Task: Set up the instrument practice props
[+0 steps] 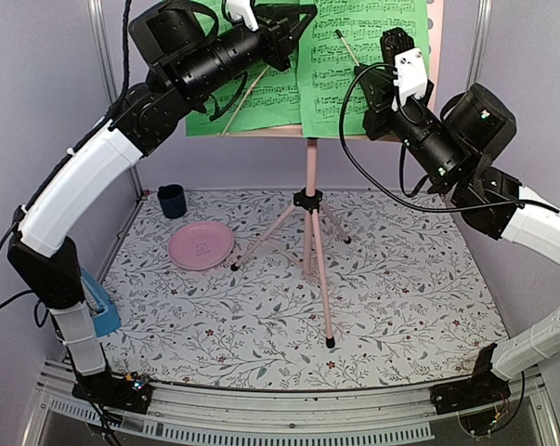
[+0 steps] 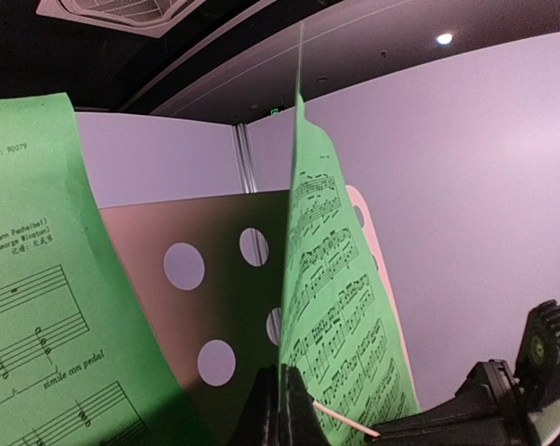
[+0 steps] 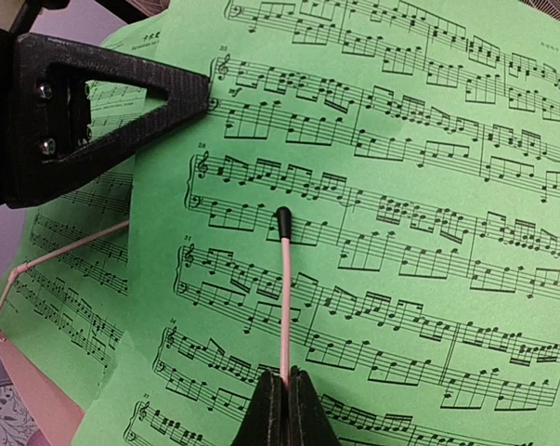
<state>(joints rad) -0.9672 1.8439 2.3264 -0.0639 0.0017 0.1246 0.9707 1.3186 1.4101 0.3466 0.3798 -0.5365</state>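
The left gripper [image 2: 281,413] is seen pinched shut on the edge of the right page [image 2: 340,307], which is viewed edge-on before the holed desk [image 2: 214,307], the left page [image 2: 38,307] beside it. At the right wrist, the right gripper [image 3: 284,409] is clamped on a thin pink wire [image 3: 285,307] laid across that page. From above, the stand [image 1: 309,177] is seen upright on the mat [image 1: 400,297], both pages on its desk.
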